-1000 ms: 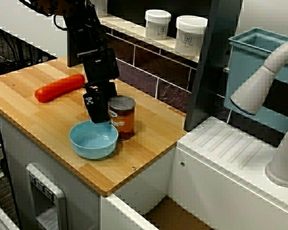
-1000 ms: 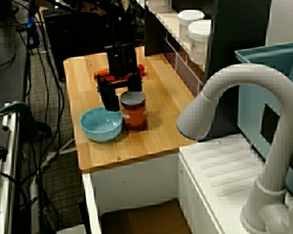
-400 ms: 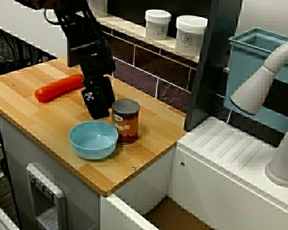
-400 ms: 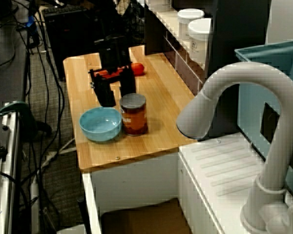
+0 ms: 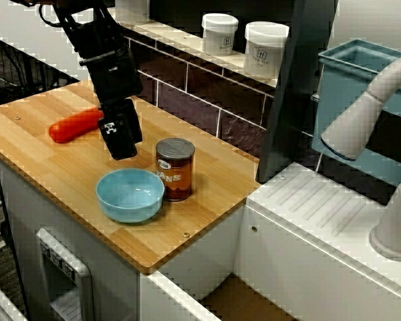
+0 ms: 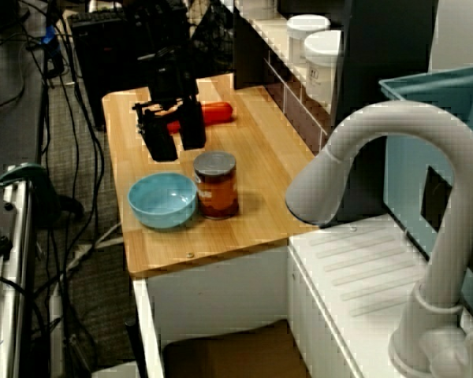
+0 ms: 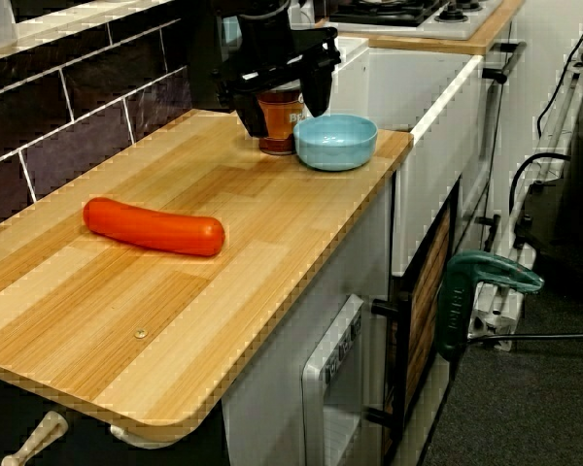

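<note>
The gripper (image 6: 176, 142) hangs above the wooden counter (image 5: 40, 167), its jaws spread wide with nothing between them. Just past its tips and lower, the can (image 5: 174, 168) stands upright on its own base, free of any grip, close beside the blue bowl (image 5: 130, 194). The red sausage (image 5: 73, 125) lies behind the gripper.

Claw (image 6: 176, 142) between sausage (image 6: 210, 113) and can (image 6: 216, 187)

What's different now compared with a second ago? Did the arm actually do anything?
The gripper was down at the can. It has since lifted away and drawn back toward the red sausage, and it now hangs open and empty. The can shifted only a hair. The blue bowl and the sausage stayed where they were.
</note>
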Robot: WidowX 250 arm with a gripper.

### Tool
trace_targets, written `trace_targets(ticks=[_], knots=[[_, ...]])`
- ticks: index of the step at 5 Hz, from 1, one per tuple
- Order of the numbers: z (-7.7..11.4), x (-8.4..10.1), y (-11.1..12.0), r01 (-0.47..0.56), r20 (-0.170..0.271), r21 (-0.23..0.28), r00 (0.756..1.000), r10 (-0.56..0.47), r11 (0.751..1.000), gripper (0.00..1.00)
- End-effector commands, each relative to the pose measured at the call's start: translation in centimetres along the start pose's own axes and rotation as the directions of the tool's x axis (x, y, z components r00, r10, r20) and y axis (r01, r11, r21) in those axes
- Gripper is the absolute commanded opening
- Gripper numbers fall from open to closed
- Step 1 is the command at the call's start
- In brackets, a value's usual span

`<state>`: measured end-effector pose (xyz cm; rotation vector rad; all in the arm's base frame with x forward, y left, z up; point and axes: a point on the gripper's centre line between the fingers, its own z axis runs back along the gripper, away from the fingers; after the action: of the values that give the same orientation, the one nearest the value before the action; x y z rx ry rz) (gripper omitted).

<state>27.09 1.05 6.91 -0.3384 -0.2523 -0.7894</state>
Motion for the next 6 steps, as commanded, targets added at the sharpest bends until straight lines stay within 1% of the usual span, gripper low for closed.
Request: trace_targets(ticks=[1,2,3,4,5,6], knots=[[0.7,-0.7,-0.8,-0.063,0.076,0.108,0.996,0.055,0.992,1.00],[0.1,-1.1,-1.4,-0.089,0.087,0.139,0.993,0.077,0.986,1.00],[-0.7,-1.4,-1.7,-0.101,0.088,0.159,0.992,0.088,0.982,1.00],[-1.4,-1.4,-1.5,-0.127,0.102,0.175,0.989,0.111,0.976,1.00],[-2.1,-1.4,-1.1,-0.173,0.126,0.200,0.981,0.149,0.964,1.00],[-2.8,-1.6,-0.7,-0.224,0.165,0.242,0.968,0.187,0.944,0.00]])
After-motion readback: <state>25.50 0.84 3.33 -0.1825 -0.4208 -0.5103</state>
